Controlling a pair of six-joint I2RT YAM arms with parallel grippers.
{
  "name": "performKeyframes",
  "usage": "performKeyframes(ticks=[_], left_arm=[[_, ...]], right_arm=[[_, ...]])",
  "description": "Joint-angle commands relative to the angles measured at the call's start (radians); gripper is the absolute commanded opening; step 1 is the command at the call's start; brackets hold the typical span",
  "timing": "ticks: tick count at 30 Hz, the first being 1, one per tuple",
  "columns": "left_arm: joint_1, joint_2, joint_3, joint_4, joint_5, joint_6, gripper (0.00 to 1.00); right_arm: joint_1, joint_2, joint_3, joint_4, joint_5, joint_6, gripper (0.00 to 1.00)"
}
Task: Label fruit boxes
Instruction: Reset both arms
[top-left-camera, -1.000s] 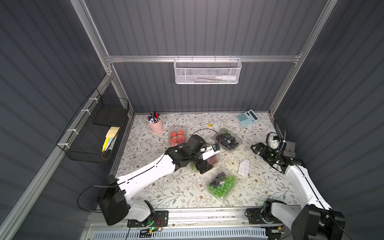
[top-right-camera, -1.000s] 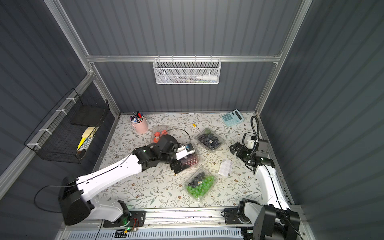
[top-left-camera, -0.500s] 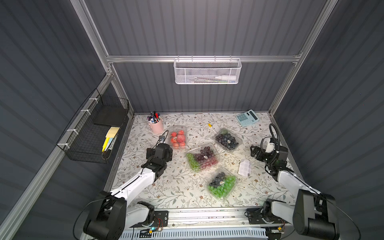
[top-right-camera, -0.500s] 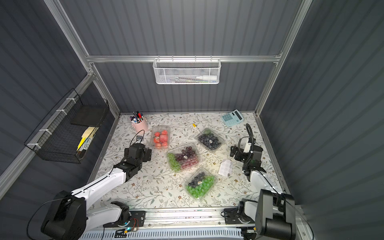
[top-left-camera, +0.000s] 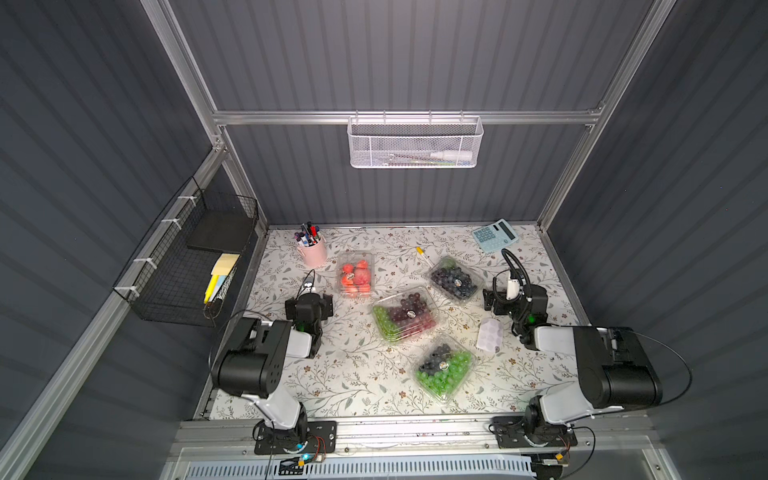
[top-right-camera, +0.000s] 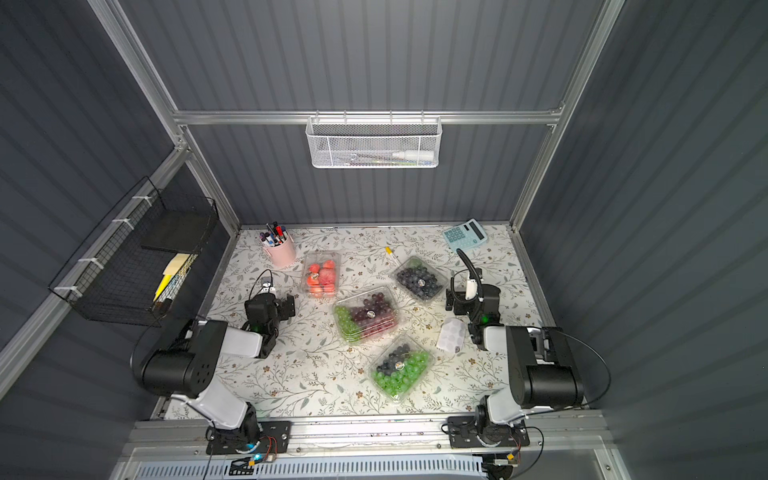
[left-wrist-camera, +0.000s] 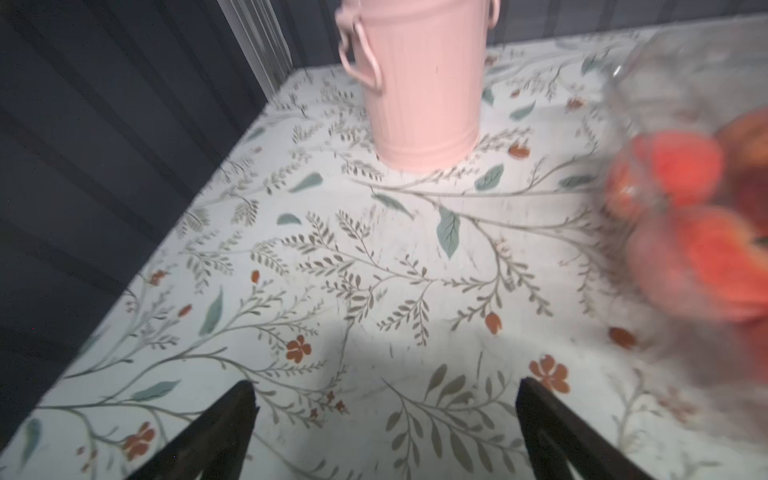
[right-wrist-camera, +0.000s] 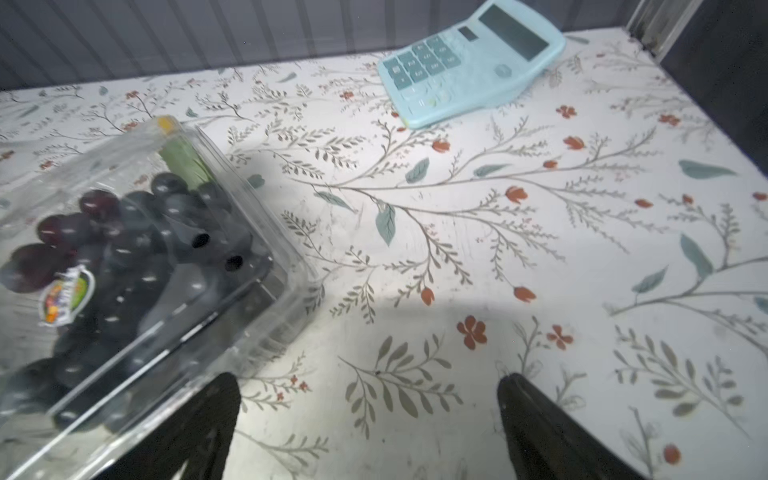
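Two arms folded back toward the near edge; a second ago, left one stretched over the centre box. Left tool spread, empty, low over the counter near the pink pen cup. Next, peach box, long axis front to back; red-and-green grape box central, roughly crosswise; green-grape-and-dark-berry box nearer, slanted; dark grape box farther, slanted. Round sticker on each lid. Sticker sheet flat beside right tool, spread, empty.
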Motion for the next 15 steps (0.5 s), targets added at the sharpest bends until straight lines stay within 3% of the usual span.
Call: performKeyframes(ticks=[1, 3, 15], left_arm=[[0.034, 0.020, 0.026, 0.105, 0.060, -0.019, 1.00], [0.034, -0.001, 0.037, 0.033, 0.060, -0.033, 1.00], [0.034, 0.005, 0.031, 0.062, 0.055, -0.027, 1.00]], right_arm=[[-0.002, -0.041, 0.034, -0.021, 0.034, -0.012, 0.99], [-0.002, -0.054, 0.057, -0.088, 0.035, -0.008, 0.99], [0.000, -0.049, 0.055, -0.075, 0.058, 0.002, 0.99]])
